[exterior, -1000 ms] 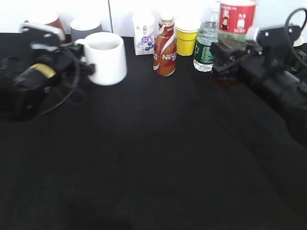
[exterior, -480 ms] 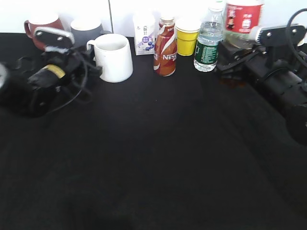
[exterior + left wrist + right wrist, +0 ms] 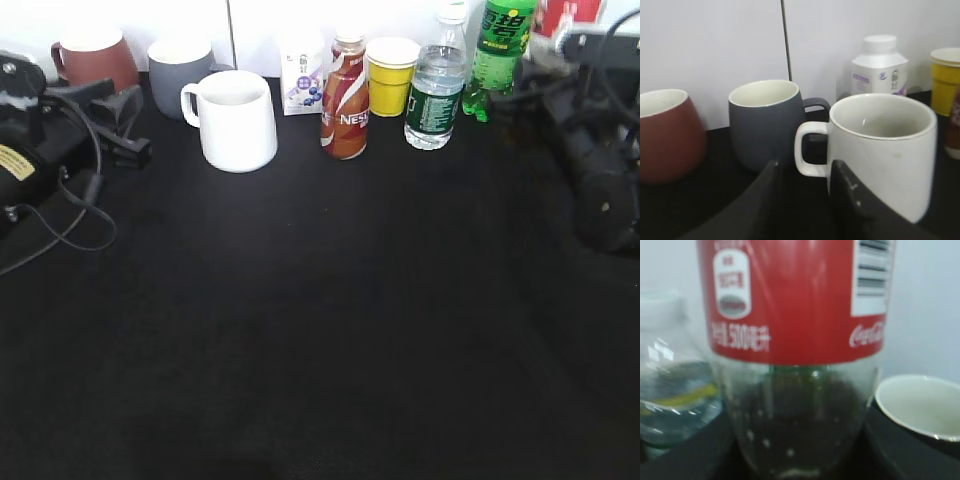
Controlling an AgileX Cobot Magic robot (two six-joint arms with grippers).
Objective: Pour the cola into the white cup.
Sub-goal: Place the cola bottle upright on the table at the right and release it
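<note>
Left gripper (image 3: 805,200) released, jaws apart just beside white cup (image 3: 238,120) handle. Right gripper: grip state unclear; cola bottle (image 3: 792,355) close between jaw shapes, back right. Risk: bottle slip or spill from weak grip; grey mug (image 3: 767,122) close by.

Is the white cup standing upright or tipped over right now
Upright. The white cup stands on its base on the black table, mouth facing up; the left wrist view shows its rim level.

Four bottles (image 3: 345,97), four cups (image 3: 238,120), one carton (image 3: 300,72).
</note>
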